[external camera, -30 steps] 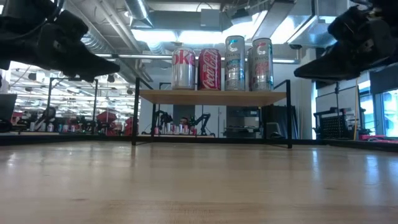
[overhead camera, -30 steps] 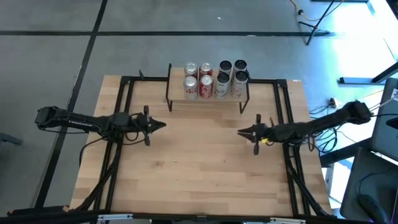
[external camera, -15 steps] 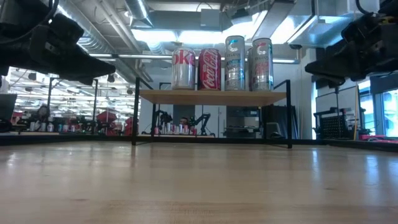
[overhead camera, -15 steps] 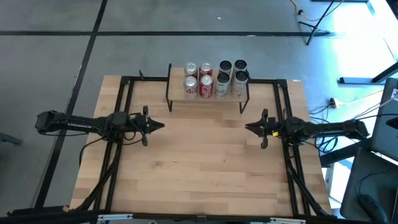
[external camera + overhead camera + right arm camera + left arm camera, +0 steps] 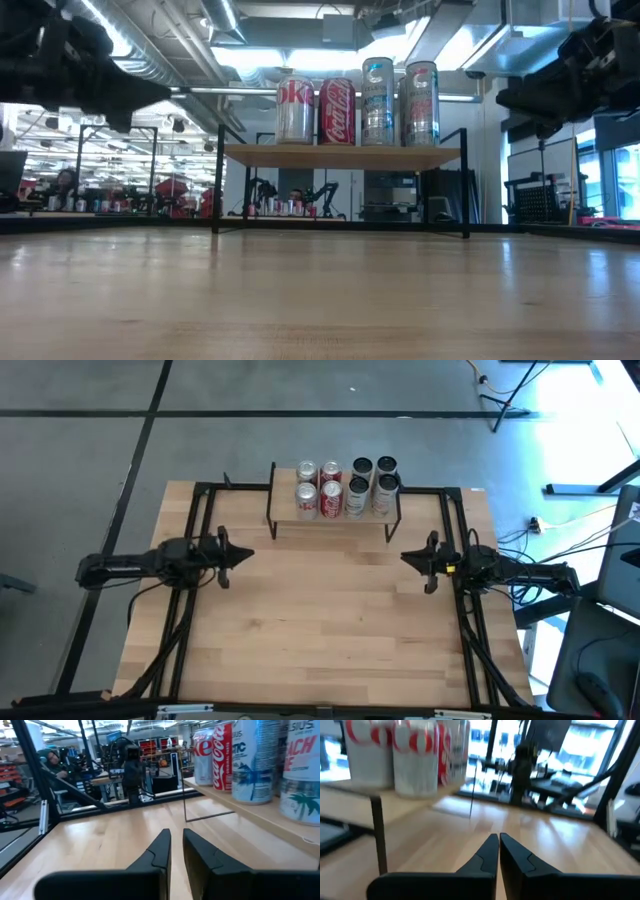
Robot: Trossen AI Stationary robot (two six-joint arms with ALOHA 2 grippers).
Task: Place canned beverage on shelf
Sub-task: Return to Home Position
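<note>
Light wood shelf (image 5: 335, 520) at the far edge of the surface (image 5: 330, 630) holds all eight cans (image 5: 331, 493) upright, lying ahead and midway between the closed, empty left claw (image 5: 248, 555) and right claw (image 5: 405, 558), both hanging well apart from it.

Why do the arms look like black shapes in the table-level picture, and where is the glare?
Low view: bright ceiling lights sit behind the left arm and right arm, so both read as silhouettes. High view: strong glare on the floor at upper right. Left wrist view: bright windows behind. Right wrist view: evenly lit, cans legible.
</note>
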